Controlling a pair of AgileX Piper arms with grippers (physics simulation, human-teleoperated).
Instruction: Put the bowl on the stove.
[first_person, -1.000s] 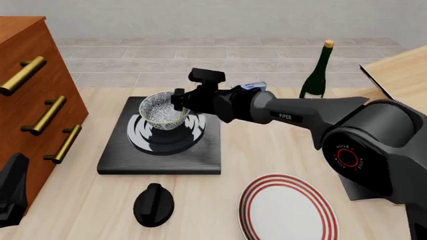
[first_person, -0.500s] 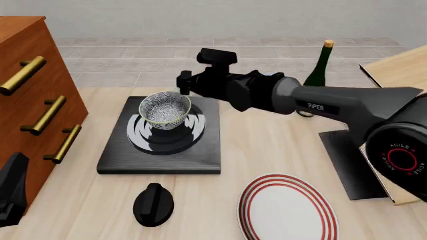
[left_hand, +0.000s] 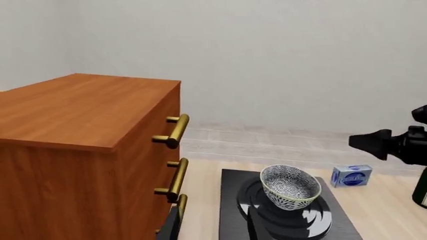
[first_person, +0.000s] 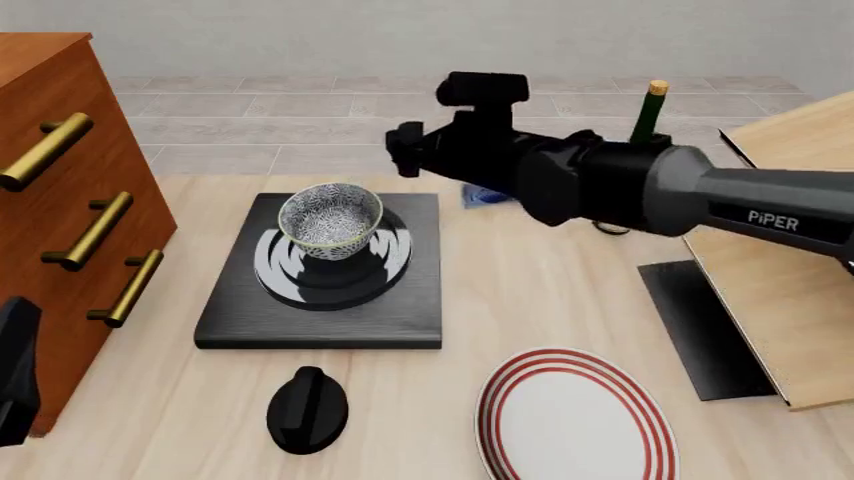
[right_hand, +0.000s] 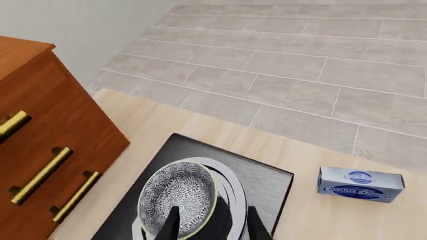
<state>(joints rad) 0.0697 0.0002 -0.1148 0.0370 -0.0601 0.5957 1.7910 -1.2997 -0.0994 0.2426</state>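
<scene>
You have one bowl (first_person: 330, 221), and it sits on the one stove (first_person: 324, 275). Your right gripper (first_person: 396, 140) has let go and lifted up and away since before. Its fingers are slightly apart, holding nothing. I cannot tell about the left gripper (first_person: 14, 368).

Black-and-grey right arm (first_person: 627, 185), white "PiPER" lettering

A wooden chest of drawers (first_person: 54, 190) with brass handles (first_person: 47, 150) stands at the bench's (first_person: 534, 290) left edge. A red-striped white plate (first_person: 574, 415) lies near the front, a black knob (first_person: 307, 408) to its left. A green bottle (first_person: 645, 125) and a small blue box (right_hand: 361, 184) sit farther back.
</scene>
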